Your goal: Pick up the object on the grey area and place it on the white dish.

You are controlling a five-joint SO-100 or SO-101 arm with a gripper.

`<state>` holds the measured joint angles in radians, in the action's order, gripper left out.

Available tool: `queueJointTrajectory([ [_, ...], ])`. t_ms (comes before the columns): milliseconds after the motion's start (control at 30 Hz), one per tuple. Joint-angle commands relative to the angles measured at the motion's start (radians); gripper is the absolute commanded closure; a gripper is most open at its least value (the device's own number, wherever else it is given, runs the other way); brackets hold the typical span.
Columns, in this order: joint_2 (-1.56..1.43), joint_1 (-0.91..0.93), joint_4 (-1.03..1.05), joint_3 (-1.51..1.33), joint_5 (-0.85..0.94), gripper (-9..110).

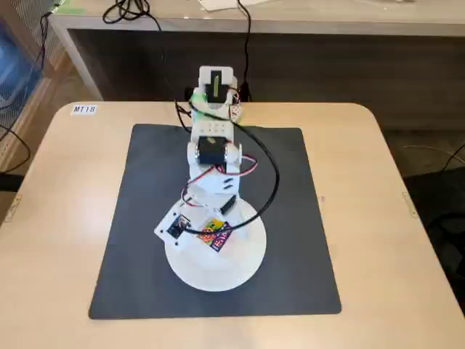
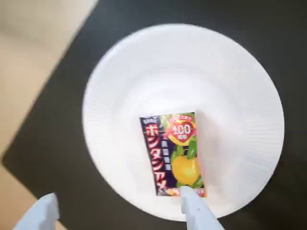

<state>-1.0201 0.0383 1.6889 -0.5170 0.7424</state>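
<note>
The small box (image 2: 173, 153), red and yellow print with a dark purple edge, lies flat inside the white dish (image 2: 192, 72). The dish sits on the dark grey mat (image 2: 268, 38). My gripper (image 2: 116, 194) is open above the dish's far part. Its fingers stand far wider apart than the box, and the right fingertip (image 2: 188, 196) is at the box's bottom edge. In the fixed view the arm leans over the dish (image 1: 218, 273), and the box (image 1: 216, 234) shows just below the gripper (image 1: 207, 231), in the dish.
The light wooden tabletop (image 1: 65, 203) surrounds the mat on all sides. The arm's base (image 1: 215, 91) stands at the mat's far edge. Black cables (image 1: 265, 156) loop off the arm to the right. A label (image 1: 83, 109) sits at the table's far left corner.
</note>
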Motion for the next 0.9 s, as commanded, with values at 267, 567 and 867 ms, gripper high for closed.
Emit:
queueJointTrajectory([
  [267,-0.569,-0.057,-0.057,-0.334,-0.614,101],
  [567,-1.753,-0.006,-0.891,-1.980,-0.822,102],
  [867,-2.306,0.055,-0.793,-2.447,-0.828,102],
])
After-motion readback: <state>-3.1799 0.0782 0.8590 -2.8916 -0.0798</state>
